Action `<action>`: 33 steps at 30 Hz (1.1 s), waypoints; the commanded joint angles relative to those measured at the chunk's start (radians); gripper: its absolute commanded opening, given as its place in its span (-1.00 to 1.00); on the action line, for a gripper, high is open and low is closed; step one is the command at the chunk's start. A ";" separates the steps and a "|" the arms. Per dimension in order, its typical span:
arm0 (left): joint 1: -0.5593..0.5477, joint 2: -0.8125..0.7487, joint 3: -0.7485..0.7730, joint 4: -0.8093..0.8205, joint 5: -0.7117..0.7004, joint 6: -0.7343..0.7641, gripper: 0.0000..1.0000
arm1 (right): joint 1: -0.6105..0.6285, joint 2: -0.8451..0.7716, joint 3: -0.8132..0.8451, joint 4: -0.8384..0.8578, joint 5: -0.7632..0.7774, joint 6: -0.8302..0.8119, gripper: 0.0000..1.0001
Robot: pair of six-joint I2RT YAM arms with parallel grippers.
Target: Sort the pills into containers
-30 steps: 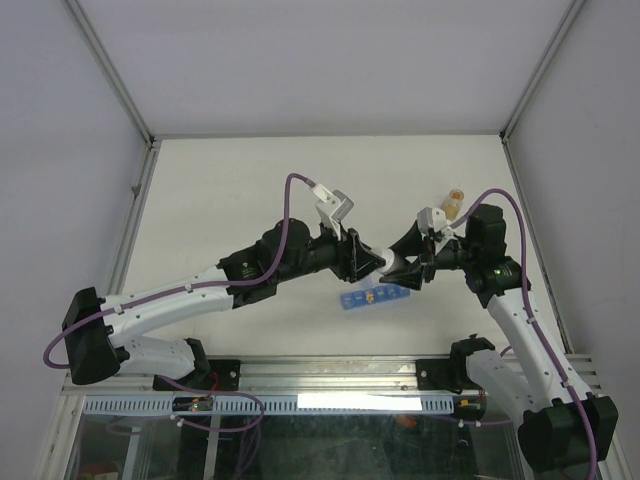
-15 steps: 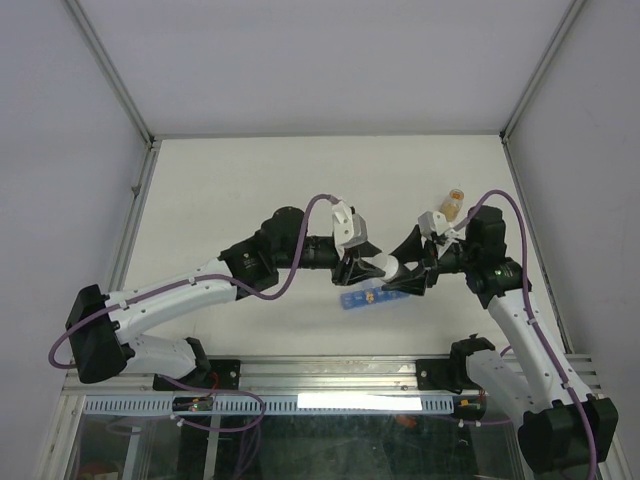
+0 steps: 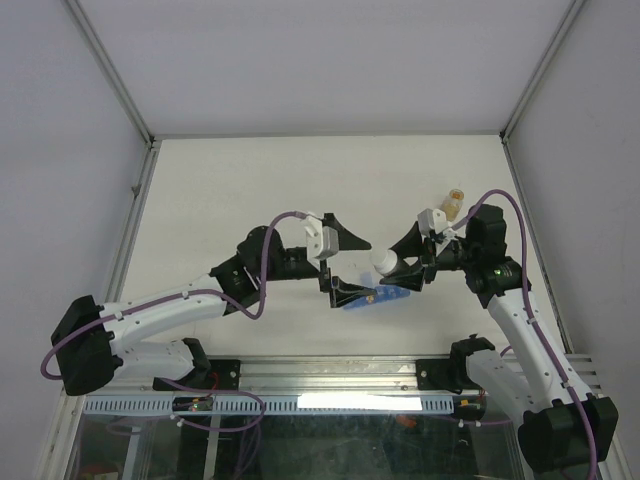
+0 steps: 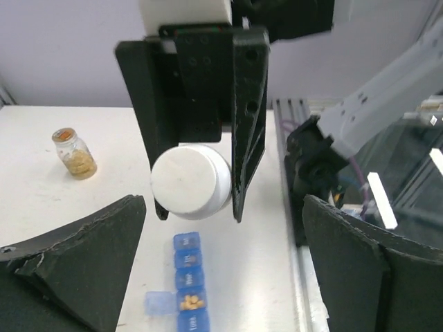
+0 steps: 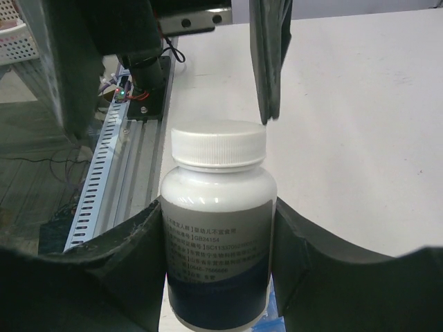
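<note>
The containers are one blue pill-organiser strip [image 3: 385,296] [image 4: 187,261] lying on the table below both grippers. One of its cells has the lid flipped open, and yellowish pills [image 4: 190,301] lie in it. My right gripper [image 3: 408,266] [image 5: 218,207] is shut on a white capped bottle [image 3: 384,263] [image 5: 218,228], held sideways above the strip with its cap [image 4: 190,181] pointing at my left gripper. The left gripper [image 3: 366,268] [image 4: 223,207] stands wide open, its fingers [image 4: 76,263] on either side of the cap and apart from it.
A small amber jar [image 3: 455,203] [image 4: 75,153] stands on the table behind the right gripper. The metal rail [image 5: 114,159] and the right arm's base [image 4: 318,162] run along the near table edge. White enclosure walls surround the table.
My left gripper has opened wide and let go of the bottle's cap. The right gripper still holds the bottle in the same place.
</note>
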 commanded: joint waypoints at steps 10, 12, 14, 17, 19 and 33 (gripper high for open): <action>-0.108 -0.091 0.055 -0.144 -0.550 -0.540 0.29 | -0.004 -0.002 0.047 0.045 0.013 0.004 -1.00; -0.139 -0.072 0.101 -0.208 -0.616 -0.529 0.27 | -0.004 -0.001 0.047 0.045 0.013 0.004 -1.00; -0.163 -0.046 0.144 -0.261 -0.663 -0.517 0.26 | -0.004 -0.002 0.047 0.045 0.012 0.004 -1.00; -0.187 -0.010 0.188 -0.295 -0.678 -0.502 0.25 | -0.004 -0.001 0.046 0.045 0.012 0.004 -1.00; -0.191 0.002 0.203 -0.301 -0.675 -0.499 0.24 | -0.004 -0.003 0.047 0.045 0.011 0.004 -1.00; -0.191 0.072 0.283 -0.346 -0.663 -0.468 -0.18 | -0.004 -0.002 0.046 0.044 0.011 0.004 -1.00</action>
